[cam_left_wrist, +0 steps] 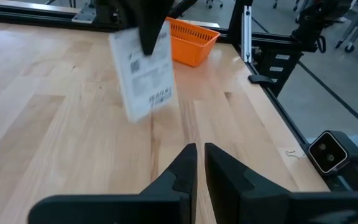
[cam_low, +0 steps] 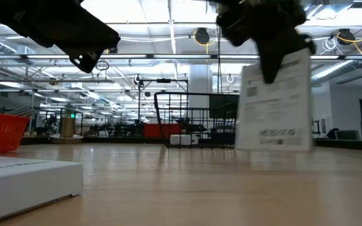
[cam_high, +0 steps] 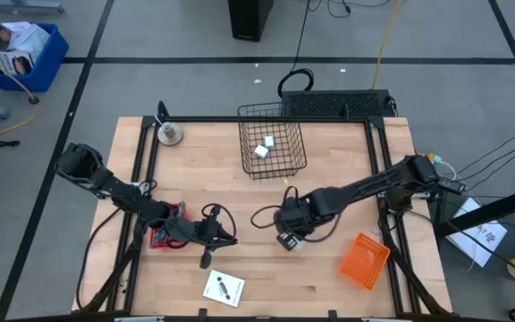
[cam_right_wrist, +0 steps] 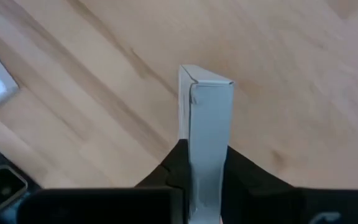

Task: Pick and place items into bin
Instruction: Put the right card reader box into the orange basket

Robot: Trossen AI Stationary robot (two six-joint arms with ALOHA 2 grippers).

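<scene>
My right gripper (cam_high: 286, 237) hangs over the table's middle, shut on a flat white card-like box with black print (cam_low: 275, 113), which also shows in the left wrist view (cam_left_wrist: 145, 74). My left gripper (cam_left_wrist: 197, 163) is shut and empty, hovering to the left of it (cam_high: 224, 238) and pointing at it. A second white card with black marks (cam_high: 223, 288) lies flat near the near edge. The black wire bin (cam_high: 271, 109) stands at the far middle, with small white blocks (cam_high: 265, 148) on its floor. My right gripper pinches the white box between its two fingers at its upper edge (cam_low: 270, 74), coming from above and pointing down. The box (cam_right_wrist: 207, 106) hangs upright below the fingers, lifted clear of the table.
An orange basket (cam_high: 365, 261) sits near the table's right near corner. A red object (cam_high: 164, 234) lies under my left arm. A round metal piece (cam_high: 170, 135) stands at the far left. Black rails frame the table's left, right and far sides.
</scene>
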